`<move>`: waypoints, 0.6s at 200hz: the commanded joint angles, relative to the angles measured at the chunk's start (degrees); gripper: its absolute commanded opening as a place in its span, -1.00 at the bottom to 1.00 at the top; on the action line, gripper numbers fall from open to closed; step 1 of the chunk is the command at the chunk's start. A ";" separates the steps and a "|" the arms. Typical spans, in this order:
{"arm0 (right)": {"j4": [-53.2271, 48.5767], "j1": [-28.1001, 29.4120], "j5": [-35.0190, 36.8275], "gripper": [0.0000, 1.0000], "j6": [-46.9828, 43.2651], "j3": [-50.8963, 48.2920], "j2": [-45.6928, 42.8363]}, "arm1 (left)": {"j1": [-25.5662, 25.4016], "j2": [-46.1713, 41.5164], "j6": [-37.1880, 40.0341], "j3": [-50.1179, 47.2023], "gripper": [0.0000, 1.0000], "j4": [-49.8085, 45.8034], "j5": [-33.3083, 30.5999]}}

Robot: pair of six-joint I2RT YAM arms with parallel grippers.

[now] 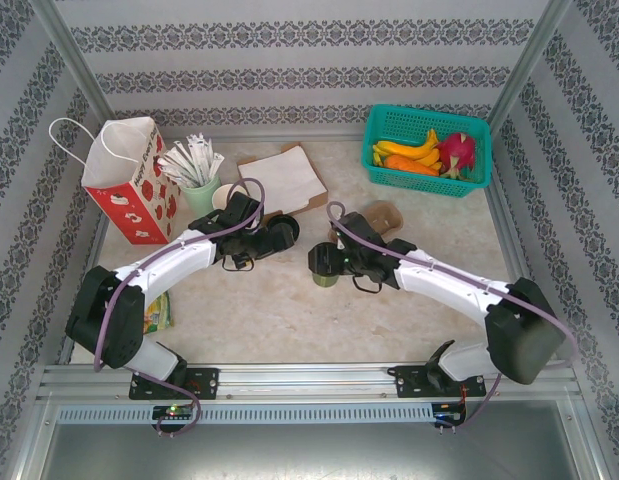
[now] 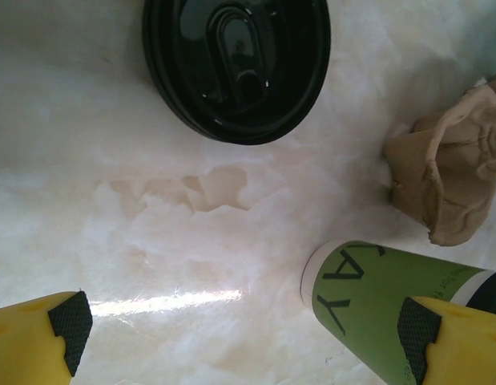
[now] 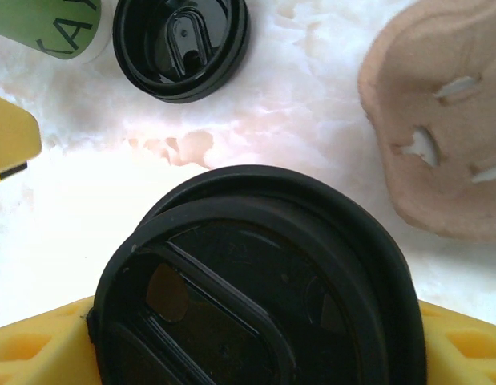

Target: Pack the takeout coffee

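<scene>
Paper bag [image 1: 129,185] stands far left, pulp carrier [image 1: 381,220] right of centre. Right gripper [image 3: 252,353] clasps the lidded takeout coffee [image 3: 256,273] mid-table. Left gripper [image 2: 243,333] is wide open and empty, near a loose lid [image 2: 235,64]. Grasp looks done; next, lift it upright toward the carrier.

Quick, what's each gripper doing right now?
Left gripper: open, jaws wide, gripping nothing.
Right gripper: closed on the takeout coffee.
</scene>
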 commanded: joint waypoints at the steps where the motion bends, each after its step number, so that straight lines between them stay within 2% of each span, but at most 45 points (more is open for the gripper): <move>1: -9.27 -2.09 0.43 0.42 0.54 -4.36 -1.95 | 0.10 -2.11 1.77 -0.71 0.99 3.40 0.52; 35: -10.63 -7.49 -0.16 0.41 0.40 -7.53 -6.49 | 0.11 -2.14 2.36 -1.36 0.99 7.90 2.57; 66: -11.33 -15.96 -1.16 0.41 -1.14 -9.40 -9.38 | 0.11 -1.28 3.85 -1.01 0.99 11.26 6.44; 97: -9.84 -25.64 -1.87 0.41 -3.30 -8.63 -8.49 | -0.07 0.52 5.35 0.04 0.99 12.21 9.16; 120: -10.10 -31.97 0.62 0.41 -5.67 -5.22 -5.92 | -0.63 2.55 7.45 1.93 0.99 11.79 11.25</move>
